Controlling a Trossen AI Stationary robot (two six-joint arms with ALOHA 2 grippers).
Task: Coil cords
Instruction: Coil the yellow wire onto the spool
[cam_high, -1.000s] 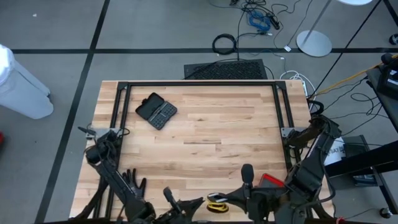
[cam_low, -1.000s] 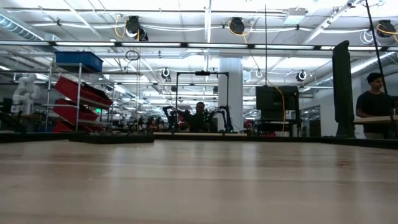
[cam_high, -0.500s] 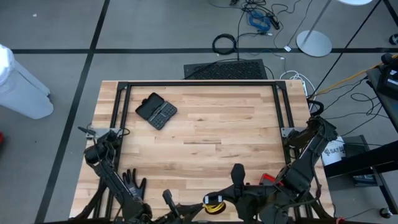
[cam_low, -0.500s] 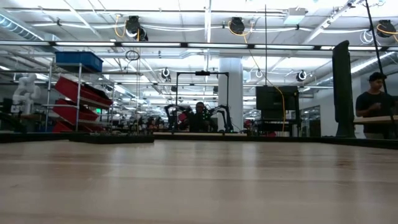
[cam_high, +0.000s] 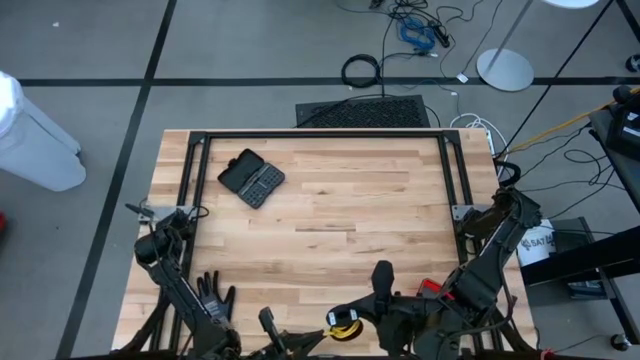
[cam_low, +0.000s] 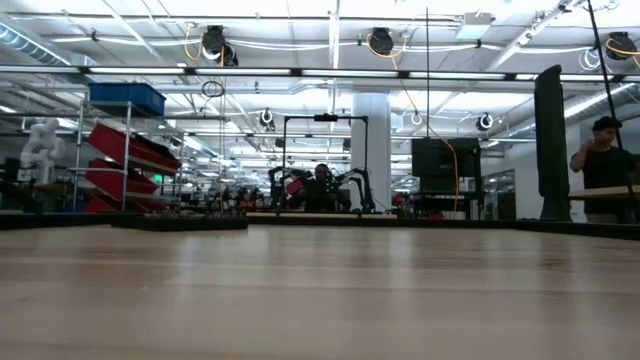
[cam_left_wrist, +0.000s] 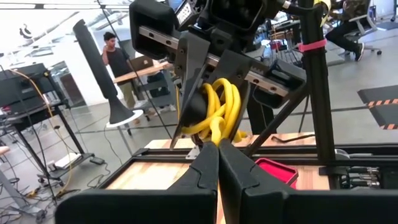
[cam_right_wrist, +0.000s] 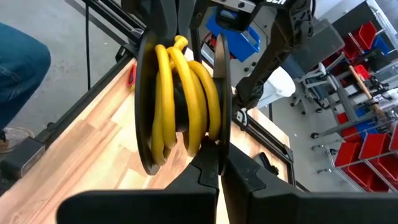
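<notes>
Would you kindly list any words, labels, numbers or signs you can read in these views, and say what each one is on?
None can be read with certainty.
White label on the right arm: print too small to read.
Black case on the table: no legible marking.
Yellow cord between both grippers: no text.

You see pale butcher-block wood table (cam_high: 330, 215), matt, visible grain. Thin yellow cord coil (cam_right_wrist: 180, 102), smooth glossy rubbery plastic jacket. Black gripper fingers (cam_right_wrist: 208, 165), matt hard plastic. Black case (cam_high: 251, 178), matt plastic. Red tray (cam_left_wrist: 273, 171), slightly glossy plastic.
</notes>
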